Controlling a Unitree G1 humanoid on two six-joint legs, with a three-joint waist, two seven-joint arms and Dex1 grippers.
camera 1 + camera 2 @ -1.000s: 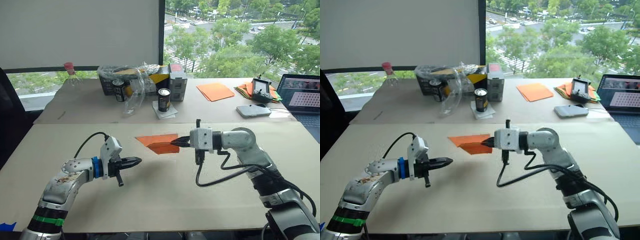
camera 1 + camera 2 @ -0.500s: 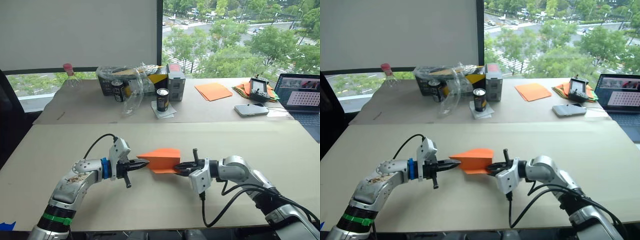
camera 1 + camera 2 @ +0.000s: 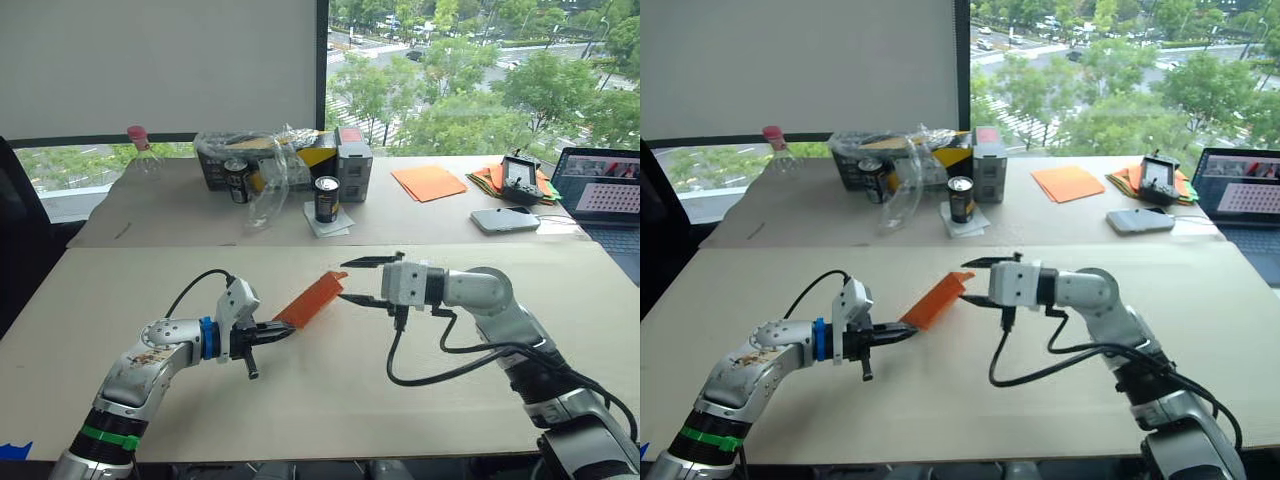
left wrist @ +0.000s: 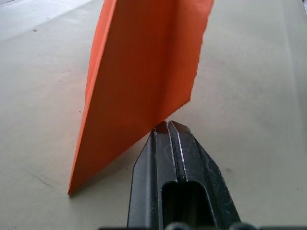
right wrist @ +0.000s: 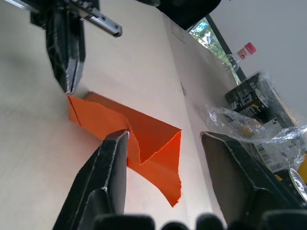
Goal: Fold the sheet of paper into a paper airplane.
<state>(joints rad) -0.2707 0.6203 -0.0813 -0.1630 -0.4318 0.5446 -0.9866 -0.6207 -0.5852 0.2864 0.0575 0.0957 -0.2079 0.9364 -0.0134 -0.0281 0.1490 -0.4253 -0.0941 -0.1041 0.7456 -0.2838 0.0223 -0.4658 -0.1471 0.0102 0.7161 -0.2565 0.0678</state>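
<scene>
The left arm reaches forward low over the table (image 3: 330,400), its left gripper (image 3: 280,329) pinched shut on the near end of the paper airplane (image 3: 312,297), which tilts up off the tabletop. The right arm bends inward, its right gripper (image 3: 358,279) spread open just beside the airplane's far end.

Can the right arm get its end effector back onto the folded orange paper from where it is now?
Probably yes. The right end effector is open, level with the folded bright orange paper's raised free end, with nothing between them. The left end effector pinches the opposite end.
</scene>
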